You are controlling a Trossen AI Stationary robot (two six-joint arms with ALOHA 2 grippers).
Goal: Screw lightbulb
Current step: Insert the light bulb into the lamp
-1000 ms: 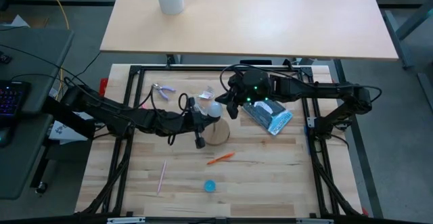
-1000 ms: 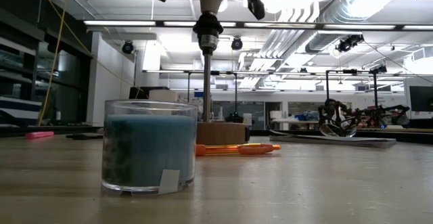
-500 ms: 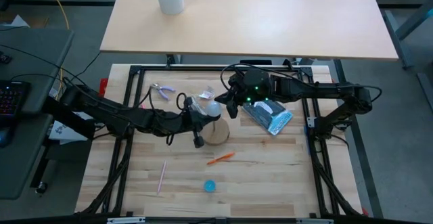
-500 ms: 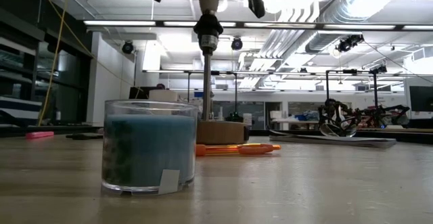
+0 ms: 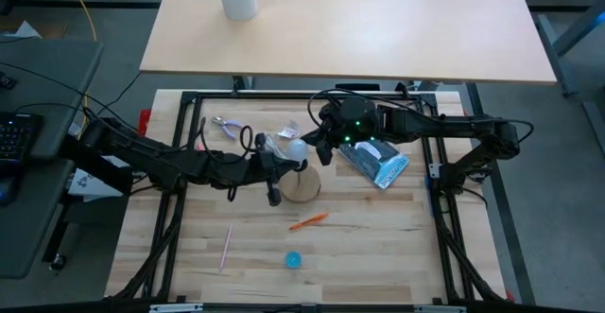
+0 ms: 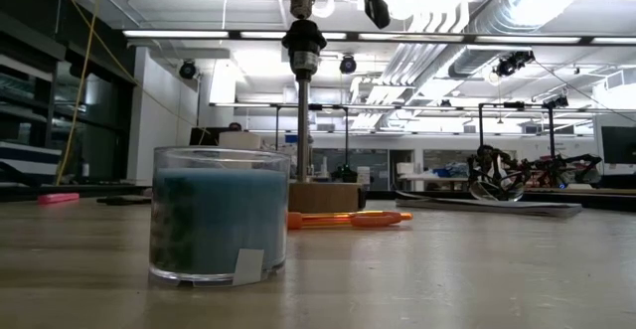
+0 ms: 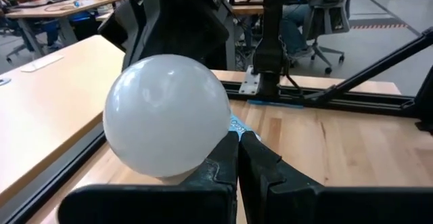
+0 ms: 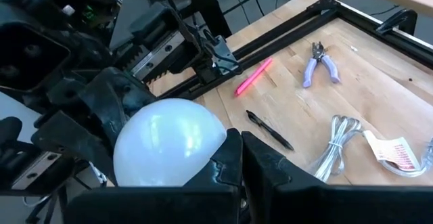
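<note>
The white lightbulb (image 5: 295,149) is upright just above a dark socket (image 6: 302,43) atop a thin metal stem (image 6: 303,120), which rises at the round wooden base (image 5: 304,188). My left gripper (image 5: 285,162) reaches in from the table's left, fingers shut, beside the bulb (image 7: 166,116). My right gripper (image 5: 313,150) reaches in from the right, fingers shut, on the bulb's (image 8: 169,143) other side. The bulb's screw base shows just above the socket. My left gripper (image 7: 238,153) has the outer side of one shut finger (image 7: 222,158) against the lower part of the bulb's globe (image 7: 206,143). The fingers come about level from the table's left. The bulb has come up out of the socket. My right gripper (image 8: 238,149) has the outer side of one shut finger (image 8: 226,158) against the lower part of the globe (image 8: 210,146). The fingers come about level from the table's right, opposite my left gripper.
An orange pen (image 5: 308,221) lies just nearer than the base, with a small blue round jar (image 5: 294,259) and a pink pen (image 5: 226,245) nearer still. Pliers (image 5: 227,126) and a bagged cable (image 5: 282,131) lie at the far left, a blue-white package (image 5: 376,162) to the right.
My left arm has drawn back slightly toward the table's left. The bulb stays upright between the two shut grippers.
</note>
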